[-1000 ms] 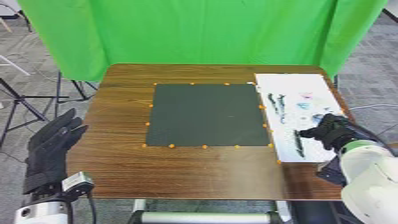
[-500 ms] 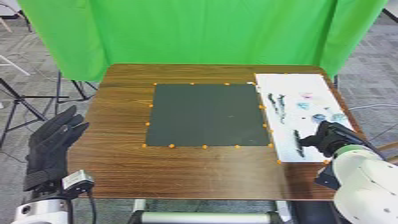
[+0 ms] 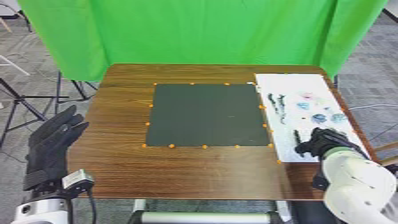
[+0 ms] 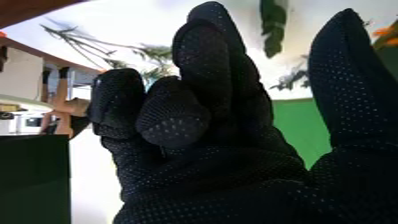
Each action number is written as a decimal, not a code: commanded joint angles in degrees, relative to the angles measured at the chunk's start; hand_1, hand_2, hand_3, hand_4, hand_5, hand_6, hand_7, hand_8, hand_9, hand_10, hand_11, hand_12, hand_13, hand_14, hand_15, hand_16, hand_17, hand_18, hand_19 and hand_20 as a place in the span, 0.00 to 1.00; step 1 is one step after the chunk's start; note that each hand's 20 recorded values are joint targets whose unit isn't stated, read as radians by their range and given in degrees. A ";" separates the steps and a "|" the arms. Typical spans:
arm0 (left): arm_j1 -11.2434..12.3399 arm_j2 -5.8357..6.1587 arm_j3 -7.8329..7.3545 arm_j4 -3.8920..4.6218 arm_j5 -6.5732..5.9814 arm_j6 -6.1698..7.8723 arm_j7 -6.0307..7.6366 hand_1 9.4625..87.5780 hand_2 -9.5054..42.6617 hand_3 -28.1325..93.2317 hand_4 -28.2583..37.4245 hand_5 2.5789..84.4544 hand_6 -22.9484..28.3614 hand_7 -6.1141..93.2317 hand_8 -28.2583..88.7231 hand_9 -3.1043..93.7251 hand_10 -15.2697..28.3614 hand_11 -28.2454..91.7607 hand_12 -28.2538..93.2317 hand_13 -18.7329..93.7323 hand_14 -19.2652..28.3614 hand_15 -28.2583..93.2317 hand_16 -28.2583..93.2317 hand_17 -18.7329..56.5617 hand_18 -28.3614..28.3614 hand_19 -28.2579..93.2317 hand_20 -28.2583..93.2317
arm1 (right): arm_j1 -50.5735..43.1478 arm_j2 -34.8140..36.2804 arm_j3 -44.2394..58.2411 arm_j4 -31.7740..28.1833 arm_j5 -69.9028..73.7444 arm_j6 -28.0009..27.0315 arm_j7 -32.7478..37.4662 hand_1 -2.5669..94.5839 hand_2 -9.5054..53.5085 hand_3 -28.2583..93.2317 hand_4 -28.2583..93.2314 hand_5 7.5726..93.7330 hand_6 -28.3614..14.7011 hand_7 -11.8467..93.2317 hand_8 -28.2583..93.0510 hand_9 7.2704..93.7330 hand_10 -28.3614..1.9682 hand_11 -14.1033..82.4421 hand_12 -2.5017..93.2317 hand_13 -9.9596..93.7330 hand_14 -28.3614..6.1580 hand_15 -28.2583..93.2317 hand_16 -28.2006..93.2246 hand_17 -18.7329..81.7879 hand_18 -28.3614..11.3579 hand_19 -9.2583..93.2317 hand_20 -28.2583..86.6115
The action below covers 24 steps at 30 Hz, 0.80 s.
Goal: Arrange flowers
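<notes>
- Right hand (image 3: 327,142) is over the near end of the white sheet (image 3: 289,82), thumb spread wide, fingers loose, pinching nothing
- Left hand's (image 3: 49,152) out left of the surface (image 3: 115,125), fingers pretty straight
- Flowers (image 3: 319,118) and dark stems (image 3: 282,103) lie on that sheet, right of the black mat (image 3: 206,115)

Dark stems (image 3: 282,103), a pink flower (image 3: 307,95) and blue flowers (image 3: 319,118) lie on a white sheet (image 3: 289,82).

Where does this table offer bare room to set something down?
The dark mat is free, as is the brown wood left of it and on its near side. The white sheet is crowded: stems, flowers, right hand.
</notes>
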 commanded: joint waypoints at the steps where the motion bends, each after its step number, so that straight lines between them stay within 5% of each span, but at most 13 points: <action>1: 0.04 -0.45 0.13 0.22 0.41 -0.63 -0.42 0.21 0.28 0.91 0.12 0.44 0.64 0.22 0.15 0.37 0.79 0.53 0.28 0.35 0.95 0.73 0.09 0.12 0.86 0.71 0.24 | 2.32 0.55 -2.73 2.05 -1.31 -1.01 1.97 0.31 0.22 0.79 0.08 0.69 0.39 0.39 0.18 0.72 0.25 0.76 0.35 0.84 0.55 0.91 0.45 0.70 0.12 1.00 0.48; 24: -0.49 -2.65 -0.50 0.41 2.23 -2.25 -2.09 0.21 0.28 0.91 0.12 0.44 0.64 0.22 0.15 0.37 0.78 0.53 0.28 0.35 0.95 0.73 0.09 0.12 0.86 0.71 0.24 | 8.64 -1.01 -14.84 10.44 -3.04 -5.38 4.13 0.33 0.18 0.81 0.07 0.70 0.40 0.43 0.17 0.73 0.26 0.76 0.35 0.84 0.56 0.91 0.45 0.71 0.13 1.00 0.47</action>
